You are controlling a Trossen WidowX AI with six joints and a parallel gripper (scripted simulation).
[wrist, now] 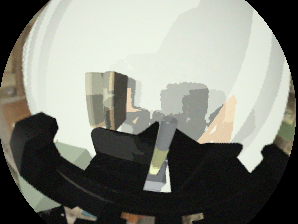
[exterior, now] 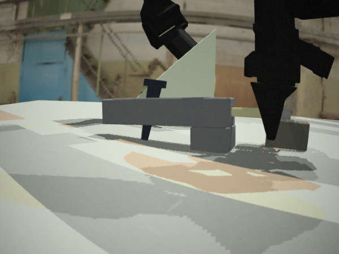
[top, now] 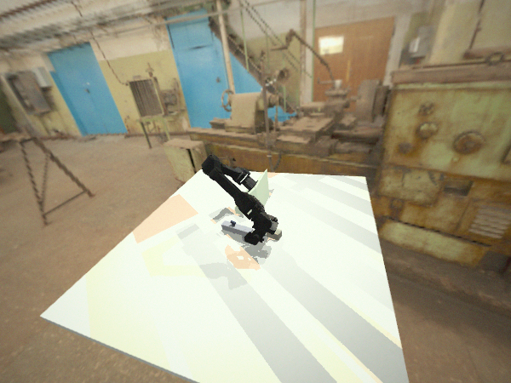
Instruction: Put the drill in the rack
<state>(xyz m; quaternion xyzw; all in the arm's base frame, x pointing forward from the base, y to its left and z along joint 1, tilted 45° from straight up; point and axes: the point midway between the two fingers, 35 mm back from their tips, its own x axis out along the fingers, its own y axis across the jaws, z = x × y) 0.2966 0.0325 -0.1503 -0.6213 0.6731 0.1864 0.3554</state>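
Note:
The dark blue T-shaped key (top: 232, 223) (exterior: 153, 88) stands tilted through the grey holder bar (top: 239, 228) (exterior: 172, 113), its lower end showing beneath. The drill (exterior: 245, 112) (wrist: 159, 157), a yellow-green rod with a blue-grey end, sticks out level from the holder's right end. My gripper (exterior: 270, 138) (wrist: 161, 125) points down and is shut on the drill near its free end; in the exterior view the near finger hides part of it. An olive-grey block (top: 277, 234) (exterior: 295, 135) (wrist: 106, 100), apparently the rack, stands on the table just beside the fingers.
A pale green triangular panel (top: 261, 191) (exterior: 195, 74) stands upright behind the holder. The holder rests on a grey foot block (exterior: 212, 139) at its right end. My arm reaches over from the back. Patchy shadows and orange patches lie on the table (top: 170, 323).

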